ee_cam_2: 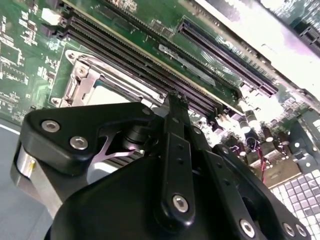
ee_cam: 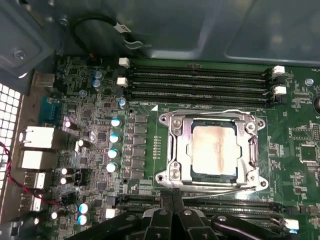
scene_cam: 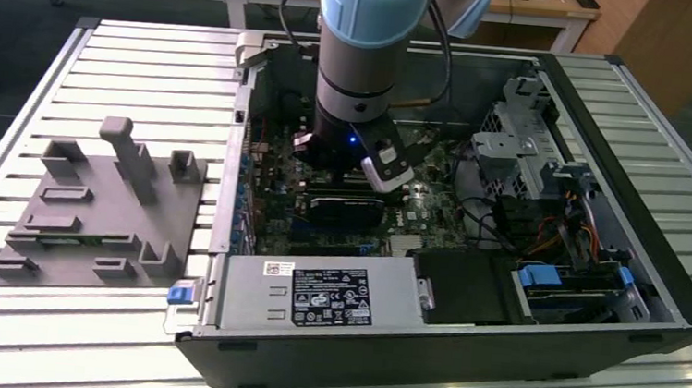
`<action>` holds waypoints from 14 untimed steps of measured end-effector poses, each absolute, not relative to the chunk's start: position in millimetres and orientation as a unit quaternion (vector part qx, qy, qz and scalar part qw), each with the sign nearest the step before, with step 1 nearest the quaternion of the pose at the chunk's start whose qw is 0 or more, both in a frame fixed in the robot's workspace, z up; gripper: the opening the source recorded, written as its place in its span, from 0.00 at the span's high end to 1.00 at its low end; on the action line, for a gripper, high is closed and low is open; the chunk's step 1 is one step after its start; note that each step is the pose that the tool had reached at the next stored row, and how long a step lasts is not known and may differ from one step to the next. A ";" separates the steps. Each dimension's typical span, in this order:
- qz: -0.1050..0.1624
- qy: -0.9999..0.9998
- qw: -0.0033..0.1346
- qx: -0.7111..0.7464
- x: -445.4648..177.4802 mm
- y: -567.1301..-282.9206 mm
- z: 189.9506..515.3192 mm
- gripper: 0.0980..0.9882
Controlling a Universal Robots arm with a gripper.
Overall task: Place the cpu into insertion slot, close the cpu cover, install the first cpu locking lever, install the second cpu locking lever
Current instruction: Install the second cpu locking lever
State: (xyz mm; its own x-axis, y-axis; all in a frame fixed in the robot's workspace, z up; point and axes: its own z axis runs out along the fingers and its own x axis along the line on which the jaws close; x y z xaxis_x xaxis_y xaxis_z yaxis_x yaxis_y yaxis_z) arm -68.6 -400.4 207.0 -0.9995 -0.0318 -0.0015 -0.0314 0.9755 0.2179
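The cpu [ee_cam: 214, 150] lies pale and silvery in the insertion slot, whose dark rim [ee_cam: 210, 176] shows at the chip's edge. The cpu cover [ee_cam: 175, 145], a silvery frame, lies flat over it; in the second wrist view the cover [ee_cam_2: 80, 80] and a strip of the chip [ee_cam_2: 107, 92] show past the black finger housing. Thin wire levers run along two opposite sides of the cover [ee_cam: 210, 114] [ee_cam: 220, 189]. My gripper [ee_cam: 172, 196] [ee_cam_2: 176, 102] is shut with nothing in it, its tips low over the board beside the socket's near side. The arm [scene_cam: 355, 83] reaches down into the open computer case.
Long black memory slots [ee_cam: 200, 80] flank the socket on both sides. Capacitors [ee_cam: 115, 145] and rear ports [ee_cam: 35, 140] stand beside it. In the case are a power supply [scene_cam: 313, 298] and a drive cage [scene_cam: 523, 143]. A grey fixture [scene_cam: 97, 211] sits on the slatted table.
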 end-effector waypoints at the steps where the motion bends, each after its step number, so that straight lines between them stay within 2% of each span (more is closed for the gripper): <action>1: -0.112 -0.994 0.001 0.016 -68.6 -400.4 205.8 0.99; 14: -0.125 -0.992 0.001 0.016 -69.5 -400.4 197.2 0.99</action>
State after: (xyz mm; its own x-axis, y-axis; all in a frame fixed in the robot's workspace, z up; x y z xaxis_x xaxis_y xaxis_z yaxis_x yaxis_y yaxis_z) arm -69.5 -400.4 197.2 -0.9995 -0.0317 -0.0026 -0.0313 0.9683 0.2478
